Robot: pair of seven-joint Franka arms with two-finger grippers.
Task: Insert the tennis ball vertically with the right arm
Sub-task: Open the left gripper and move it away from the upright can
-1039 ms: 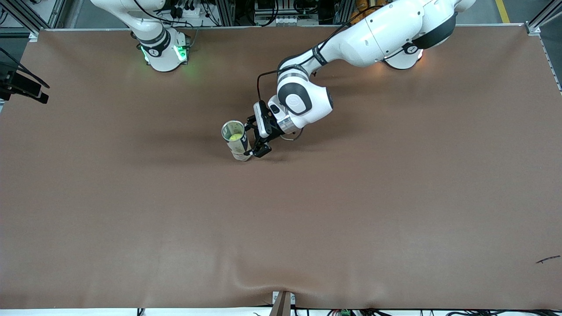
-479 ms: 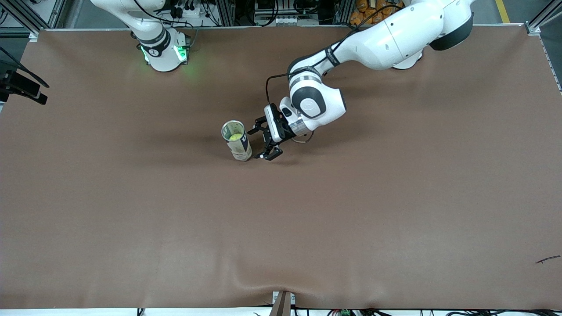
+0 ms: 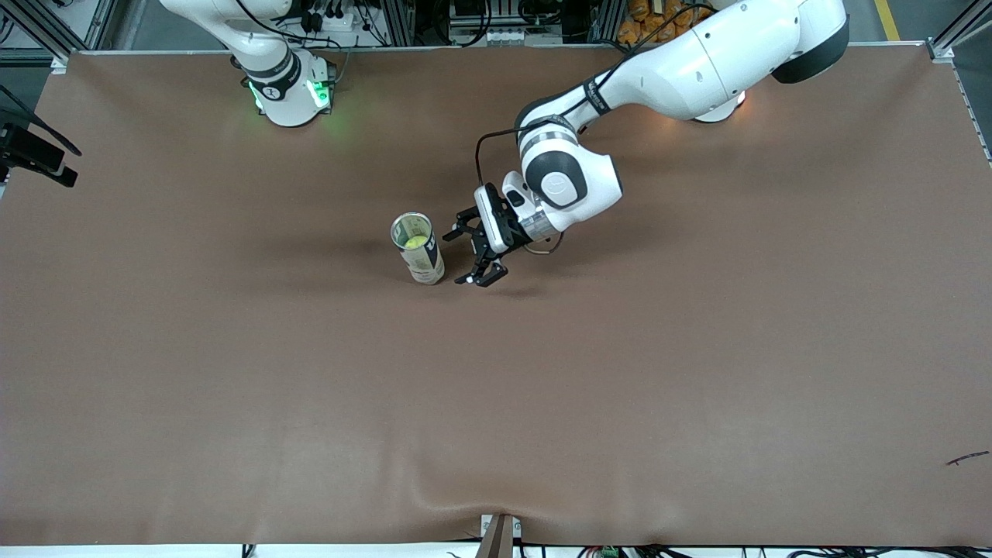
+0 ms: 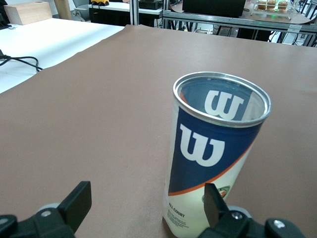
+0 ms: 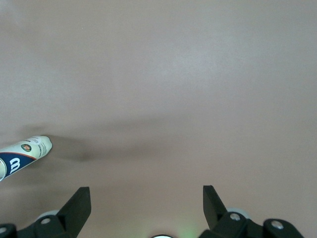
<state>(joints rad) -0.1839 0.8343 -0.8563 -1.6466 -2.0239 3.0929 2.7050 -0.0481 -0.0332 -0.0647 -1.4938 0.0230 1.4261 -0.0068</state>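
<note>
An upright Wilson tennis-ball can (image 3: 418,252) stands mid-table with its mouth open. A yellow-green tennis ball (image 3: 415,242) lies inside it. My left gripper (image 3: 463,257) is open and empty, low beside the can on the side toward the left arm's end. In the left wrist view the can (image 4: 213,148) stands just past one finger, apart from the left gripper (image 4: 146,201). My right gripper (image 5: 146,198) is open and empty, high over bare table. The can (image 5: 25,151) shows small at the edge of the right wrist view. The right arm's base (image 3: 288,93) shows in the front view.
A brown mat (image 3: 620,372) covers the whole table. A small dark scrap (image 3: 967,458) lies near the front corner at the left arm's end. My right gripper (image 3: 35,155) juts in at the right arm's end.
My left gripper has drawn back from the can toward the left arm's end, and the can stays upright. My right gripper at the right arm's end has shifted slightly outward.
</note>
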